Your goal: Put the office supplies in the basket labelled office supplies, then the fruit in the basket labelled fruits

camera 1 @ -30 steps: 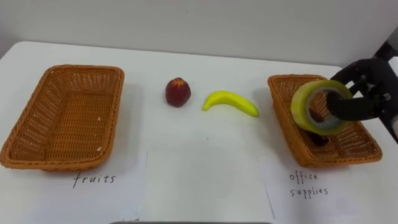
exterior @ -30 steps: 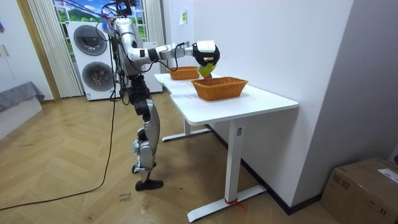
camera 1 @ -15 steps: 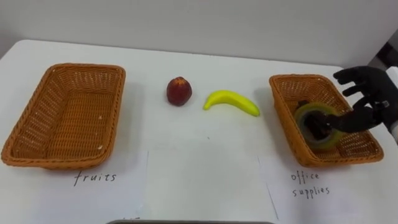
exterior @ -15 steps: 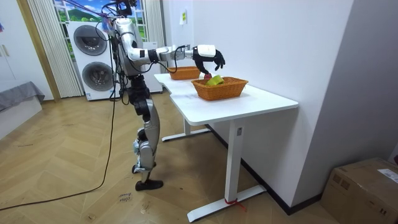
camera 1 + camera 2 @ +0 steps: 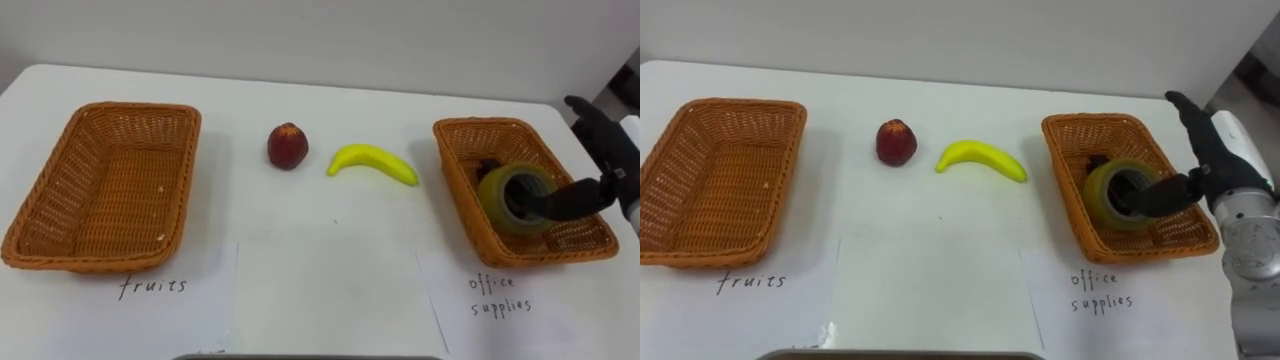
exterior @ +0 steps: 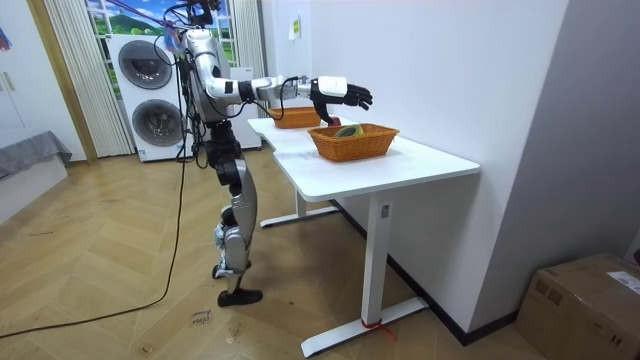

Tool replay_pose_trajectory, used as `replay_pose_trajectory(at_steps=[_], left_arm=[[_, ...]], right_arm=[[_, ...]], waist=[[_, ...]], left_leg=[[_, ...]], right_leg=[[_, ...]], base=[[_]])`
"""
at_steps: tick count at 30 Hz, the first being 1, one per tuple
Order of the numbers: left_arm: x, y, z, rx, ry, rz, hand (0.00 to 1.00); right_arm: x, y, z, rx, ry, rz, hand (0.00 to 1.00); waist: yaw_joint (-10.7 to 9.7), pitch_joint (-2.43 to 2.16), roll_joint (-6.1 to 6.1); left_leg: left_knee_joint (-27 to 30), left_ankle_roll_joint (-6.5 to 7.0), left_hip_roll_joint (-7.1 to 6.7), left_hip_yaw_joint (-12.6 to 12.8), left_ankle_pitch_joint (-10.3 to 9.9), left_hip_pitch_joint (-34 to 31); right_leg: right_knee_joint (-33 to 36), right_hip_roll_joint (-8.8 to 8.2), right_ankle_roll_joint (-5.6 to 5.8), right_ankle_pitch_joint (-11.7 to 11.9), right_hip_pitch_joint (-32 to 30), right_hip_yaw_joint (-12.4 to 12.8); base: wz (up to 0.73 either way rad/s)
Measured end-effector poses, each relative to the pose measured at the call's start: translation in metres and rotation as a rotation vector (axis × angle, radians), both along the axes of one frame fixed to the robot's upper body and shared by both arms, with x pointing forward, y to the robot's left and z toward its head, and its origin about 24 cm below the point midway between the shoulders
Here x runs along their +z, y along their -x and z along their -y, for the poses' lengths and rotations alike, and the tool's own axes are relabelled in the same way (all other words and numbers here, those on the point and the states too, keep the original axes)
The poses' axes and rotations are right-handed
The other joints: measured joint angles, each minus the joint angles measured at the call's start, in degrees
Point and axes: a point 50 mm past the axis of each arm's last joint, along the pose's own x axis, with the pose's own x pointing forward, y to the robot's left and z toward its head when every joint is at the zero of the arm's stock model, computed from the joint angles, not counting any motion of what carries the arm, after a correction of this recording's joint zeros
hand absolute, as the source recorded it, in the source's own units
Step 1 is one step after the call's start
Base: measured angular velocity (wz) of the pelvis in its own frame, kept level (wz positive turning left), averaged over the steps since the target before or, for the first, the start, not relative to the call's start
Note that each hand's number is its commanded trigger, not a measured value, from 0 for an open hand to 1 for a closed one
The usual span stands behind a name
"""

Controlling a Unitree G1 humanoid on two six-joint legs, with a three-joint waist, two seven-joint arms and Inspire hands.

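Observation:
A yellow-green tape roll [image 5: 512, 198] leans tilted inside the right wicker basket [image 5: 452, 190], over a small dark object [image 5: 487, 168]. My right hand [image 5: 603, 140] hovers over that basket's right side with its fingers stretched straight; the thumb [image 5: 562, 198] still reaches into the roll's hole. A red apple [image 5: 287, 146] and a yellow banana [image 5: 372, 163] lie on the white table [image 5: 320, 270] between the baskets. The left wicker basket [image 5: 190, 165] holds nothing. In the room view I stand at the table's long side with my right hand [image 6: 345, 92] held out over the near basket [image 6: 352, 142].
Paper sheets with handwritten labels lie in front of each basket, one at the left [image 5: 150, 288] and one at the right [image 5: 497, 296]. The table's far edge meets a white wall. Washing machines [image 6: 150, 95] stand behind me.
My right hand lowered the tape roll into the right basket and spread its fingers off it; the roll now rests in the basket. Apple and banana stayed put.

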Motion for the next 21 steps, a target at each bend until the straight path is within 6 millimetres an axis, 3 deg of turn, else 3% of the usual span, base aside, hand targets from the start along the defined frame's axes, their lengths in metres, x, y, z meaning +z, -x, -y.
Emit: replay_pose_trajectory(at_steps=[7, 15, 21], left_arm=[[0.0, 0.001, 0.0, 0.002, 0.0, -0.002, 0.0], [0.0, 0.002, -0.001, 0.005, -0.002, -0.003, 0.0], [0.0, 0.0, -0.001, 0.035, 0.009, 0.017, 0.0]], right_arm=[[-0.001, 0.001, 0.0, -0.001, 0.0, -0.003, 0.0], [0.007, -0.001, -0.004, 0.018, 0.006, 0.031, 0.0], [0.015, -0.003, -0.008, 0.038, -0.016, 0.076, 0.0]], waist=[[0.0, -0.04, -0.06], [0.0, -0.54, -0.76], [0.26, -0.19, -0.7]], left_leg=[[0.0, 0.0, 0.0, 0.0, 0.0, 0.0], [-0.01, 0.0, 0.03, 0.0, 0.0, 0.15], [-0.12, 0.0, 0.03, 0.13, 0.0, 0.67]], right_leg=[[0.02, 0.0, 0.0, 0.0, 0.0, -0.02], [0.01, 0.13, 0.0, 0.0, 0.06, 0.28], [-0.02, 0.14, 0.0, 0.0, 0.28, 0.46]], base=[[0.0], [0.0], [0.0]])
